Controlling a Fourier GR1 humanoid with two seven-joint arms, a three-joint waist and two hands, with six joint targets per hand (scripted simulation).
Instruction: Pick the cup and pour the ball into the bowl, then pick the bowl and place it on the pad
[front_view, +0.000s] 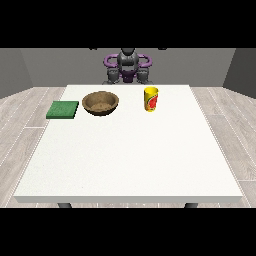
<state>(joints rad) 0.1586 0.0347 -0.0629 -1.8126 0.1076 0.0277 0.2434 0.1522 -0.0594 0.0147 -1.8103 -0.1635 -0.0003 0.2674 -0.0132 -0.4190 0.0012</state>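
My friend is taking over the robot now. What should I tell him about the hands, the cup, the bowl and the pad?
Hands: neither shows over the table; nothing is held.
Yellow cup: upright on the table, at the view's right of the bowl. The ball cannot be seen.
Brown bowl: on the table, between cup and pad, looks empty.
Green pad: at the table's edge at the view's left, nothing on it.
Done: nothing yet.
Left: pour the ball into the bowl, then move the bowl onto the pad.

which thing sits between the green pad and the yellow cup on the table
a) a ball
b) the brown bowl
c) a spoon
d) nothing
b: the brown bowl stands on the white table with the green pad at its side toward the view's left and the yellow cup toward the view's right.
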